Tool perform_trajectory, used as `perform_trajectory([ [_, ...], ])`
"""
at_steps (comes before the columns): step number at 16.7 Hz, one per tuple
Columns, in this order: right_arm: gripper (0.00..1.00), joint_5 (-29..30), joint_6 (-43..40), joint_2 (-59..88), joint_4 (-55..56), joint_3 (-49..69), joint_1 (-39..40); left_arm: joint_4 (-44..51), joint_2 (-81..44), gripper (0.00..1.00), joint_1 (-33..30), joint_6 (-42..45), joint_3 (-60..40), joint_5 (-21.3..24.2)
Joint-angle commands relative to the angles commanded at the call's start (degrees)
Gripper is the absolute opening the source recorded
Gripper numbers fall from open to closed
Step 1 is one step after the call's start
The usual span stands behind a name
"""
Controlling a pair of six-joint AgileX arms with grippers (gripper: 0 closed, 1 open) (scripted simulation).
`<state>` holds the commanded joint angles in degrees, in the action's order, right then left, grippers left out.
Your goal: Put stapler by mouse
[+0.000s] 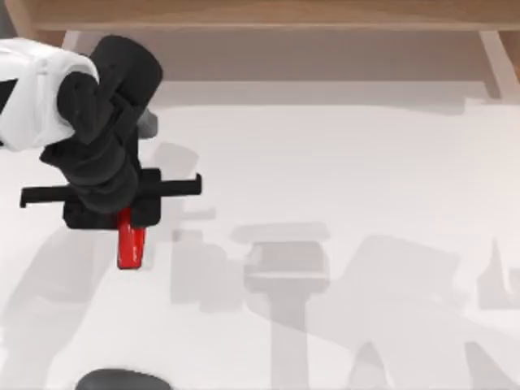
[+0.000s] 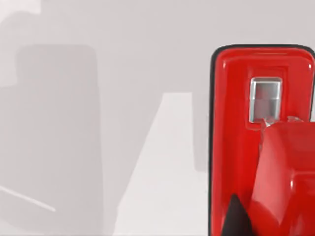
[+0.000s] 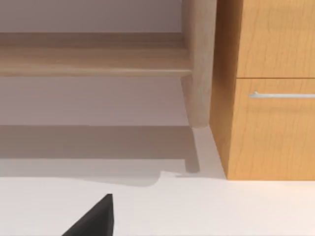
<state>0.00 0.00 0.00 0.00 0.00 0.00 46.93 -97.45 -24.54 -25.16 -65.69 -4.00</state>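
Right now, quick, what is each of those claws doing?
Left gripper: over the stapler at the table's left; cannot be told whether it grips it.
Right gripper: a dark tip shows in the right wrist view; cannot be told.

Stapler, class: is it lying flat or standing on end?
Flat, apparently: in the top view the stapler stretches lengthwise from under the left gripper. Whether it rests on the table cannot be told.

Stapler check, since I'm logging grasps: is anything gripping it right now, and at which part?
The left gripper covers the stapler at one end; a firm hold cannot be told.
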Motion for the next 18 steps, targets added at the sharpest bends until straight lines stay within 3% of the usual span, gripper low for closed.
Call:
perform_trajectory([
  [5,1.00,0.0,0.0,0.0,0.0,0.0,0.0,-0.7,1.2,0.00,-1.7,0.6,4.3,-0.3],
  [18,1.00,0.0,0.0,0.0,0.0,0.0,0.0,-1.9,1.6,0.00,-1.3,0.8,3.8,-0.4],
])
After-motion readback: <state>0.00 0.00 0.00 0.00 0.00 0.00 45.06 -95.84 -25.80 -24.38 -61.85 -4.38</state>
